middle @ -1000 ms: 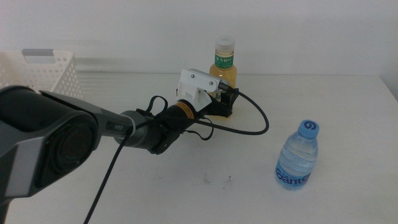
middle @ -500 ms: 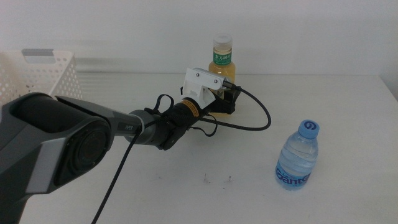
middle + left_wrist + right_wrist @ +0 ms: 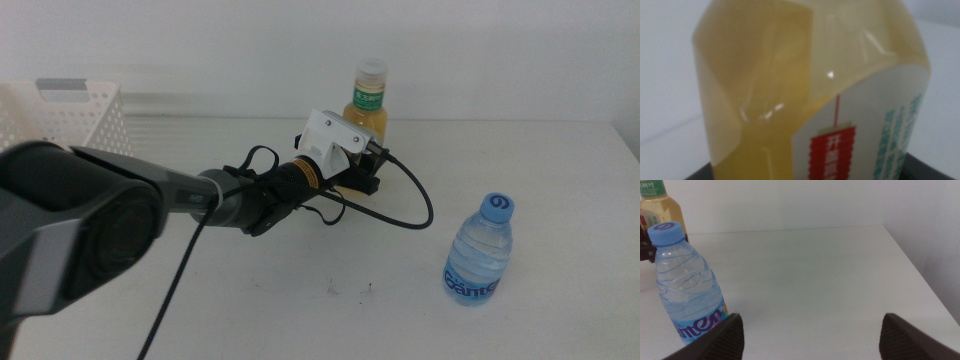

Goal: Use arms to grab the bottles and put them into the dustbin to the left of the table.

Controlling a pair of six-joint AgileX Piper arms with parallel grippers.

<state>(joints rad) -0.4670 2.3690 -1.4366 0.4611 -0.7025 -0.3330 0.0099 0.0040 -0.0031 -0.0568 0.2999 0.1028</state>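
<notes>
**Left arm holds the tea bottle; the bin lies behind it**

The table (image 3: 520, 180) carries everything here, and the dustbin (image 3: 70, 120) stands at its far left edge, well back along the left arm (image 3: 130, 215) from the gripper. That arm reaches in from the left side and ends at the left gripper (image 3: 365, 170), whose dark jaws sit on either side of the lower body of the yellow tea bottle (image 3: 366, 105). In the left wrist view the tea bottle (image 3: 810, 95) fills the picture, with a dark jaw edge at each bottom corner, so the jaws appear clamped on it. The bottle looks slightly tilted, its cap leaning away from the gripper, and its long axis runs close to vertical, across the line of the jaws. Whether its base touches the table I cannot tell.

The relation that matters next: the bin lies opposite to the way the gripper points, so the carry probably calls for a lift and a swing back along the arm's own side.

The clear water bottle (image 3: 480, 250) stands upright, well apart from the left gripper and toward the right arm's side. The right gripper (image 3: 810, 330) waits with its jaws spread wide, the water bottle (image 3: 685, 290) just beside one jaw, so that arm is nearer to it. No red can shows.
</notes>
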